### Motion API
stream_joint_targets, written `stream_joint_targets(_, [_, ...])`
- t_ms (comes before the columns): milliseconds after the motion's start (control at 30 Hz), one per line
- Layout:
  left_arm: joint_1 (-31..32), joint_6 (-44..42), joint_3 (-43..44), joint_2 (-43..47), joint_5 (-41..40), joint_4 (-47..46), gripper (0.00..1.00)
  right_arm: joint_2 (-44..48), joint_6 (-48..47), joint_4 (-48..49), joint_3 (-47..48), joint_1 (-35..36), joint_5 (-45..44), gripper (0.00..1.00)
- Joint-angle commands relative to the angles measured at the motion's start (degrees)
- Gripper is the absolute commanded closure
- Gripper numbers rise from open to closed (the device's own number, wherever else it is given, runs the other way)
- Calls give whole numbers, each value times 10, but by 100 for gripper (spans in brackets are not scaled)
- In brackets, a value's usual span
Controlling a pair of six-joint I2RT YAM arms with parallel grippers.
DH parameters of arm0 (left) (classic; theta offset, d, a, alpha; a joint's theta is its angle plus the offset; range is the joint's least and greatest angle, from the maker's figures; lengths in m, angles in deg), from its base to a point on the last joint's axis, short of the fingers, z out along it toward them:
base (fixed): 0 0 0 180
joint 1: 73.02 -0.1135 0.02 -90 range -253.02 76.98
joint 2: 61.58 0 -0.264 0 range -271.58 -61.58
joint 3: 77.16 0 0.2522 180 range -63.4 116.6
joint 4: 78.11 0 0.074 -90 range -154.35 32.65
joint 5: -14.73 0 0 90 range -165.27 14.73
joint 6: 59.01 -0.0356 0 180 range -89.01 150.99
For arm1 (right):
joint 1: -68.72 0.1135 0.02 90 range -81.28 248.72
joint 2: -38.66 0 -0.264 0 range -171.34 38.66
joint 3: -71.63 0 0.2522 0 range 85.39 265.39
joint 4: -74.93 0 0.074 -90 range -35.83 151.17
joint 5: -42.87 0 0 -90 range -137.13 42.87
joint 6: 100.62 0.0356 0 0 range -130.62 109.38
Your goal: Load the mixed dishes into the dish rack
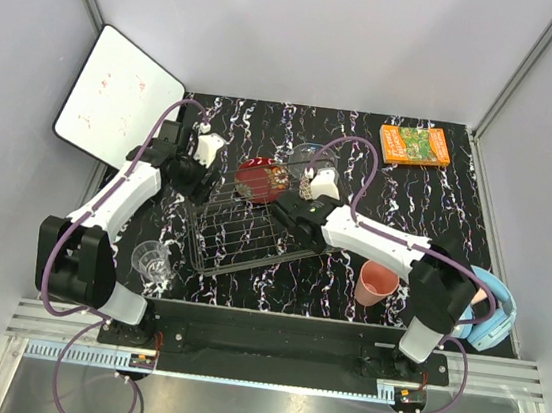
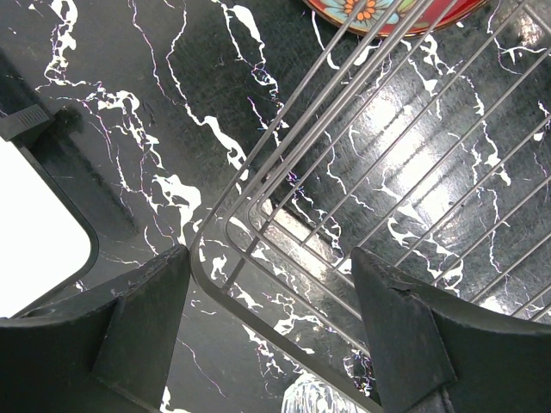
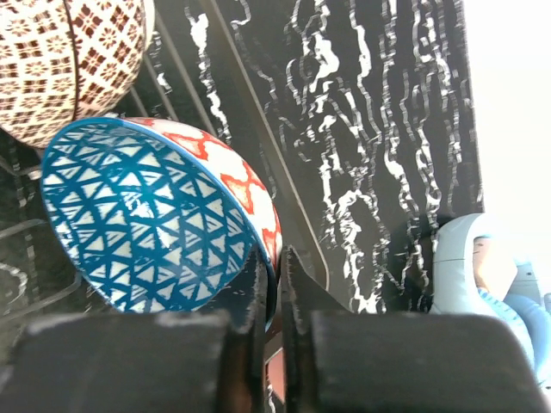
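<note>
My right gripper [image 3: 274, 280] is shut on the rim of the blue patterned bowl [image 3: 146, 224], which is tilted on its side over the dish rack [image 1: 238, 232]. The beige-brown patterned bowl [image 3: 69, 60] lies just beyond it. In the top view the right gripper [image 1: 288, 204] is at the rack's far right end, beside the red gold-patterned dish [image 1: 257, 177]. The clear glass bowl [image 1: 307, 158] sits behind the rack. My left gripper [image 2: 271, 327] is open and empty above the rack's corner wires [image 2: 258, 206]. The salmon-pink cup [image 1: 377, 282] and the clear glass cup [image 1: 154, 259] stand on the table.
An orange book [image 1: 415, 145] lies at the back right. Blue headphones [image 1: 490, 308] lie at the right edge, next to the right arm's base. A white board [image 1: 118, 97] leans off the table's back left corner. Grey walls enclose the table.
</note>
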Motion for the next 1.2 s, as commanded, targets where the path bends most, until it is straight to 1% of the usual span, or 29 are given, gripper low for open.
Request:
stream_joint_targets(0, [0,-2,3,4,-1,-11,21,-10,18,9,-15,3,-34,100])
stream_joint_targets(133, [0,-2,5,4,0,-11,21,-15,36,-21,-12,29,-83,100])
stream_joint_targets(167, [1,-2,5,4,0,-10,21,-19,60,-50,-7,36,-104,100])
stream_joint_targets(233, [0,-1,5,2,1,-11,21,-42,79,-84,12,52,-126,100])
stream_joint_targets(267, [0,-2,5,2,2,-11,21,-53,127,-145,22,58,-149,100])
stream_joint_targets(333, [0,-2,5,1,2,-11,21,-104,196,-229,63,74,-170,100])
stream_joint_targets(367, [0,-2,5,0,2,-11,21,-124,289,-332,79,78,-189,100])
stream_joint_targets(400, [0,-2,5,2,3,-11,21,-163,325,-368,104,84,-197,100])
stream_joint_targets(433, [0,-1,5,2,2,-11,21,-174,313,-368,106,97,-200,100])
stream_joint_targets(500, [0,-2,4,2,2,-11,21,-180,320,-369,103,106,-192,100])
stream_joint_targets(700, [0,-6,-1,4,-3,-11,21,-161,334,-371,89,117,-162,100])
stream_joint_targets(867, [0,-1,4,3,1,-11,21,-140,334,-370,78,122,-149,96])
stream_joint_targets(900, [0,0,3,3,3,-12,21,-132,331,-370,78,127,-146,93])
stream_joint_targets(933, [0,3,2,2,5,-11,21,-128,329,-370,79,129,-142,83])
stream_joint_targets(1000, [1,3,0,0,10,-11,21,-118,324,-370,81,140,-125,68])
stream_joint_targets(1033, [2,6,-1,-5,12,-11,21,-114,326,-370,81,143,-112,57])
stream_joint_targets(1133, [14,8,2,-19,5,-12,21,-96,323,-370,88,150,-94,36])
stream_joint_targets(1167, [18,9,3,-23,4,-12,21,-88,323,-370,93,151,-90,35])
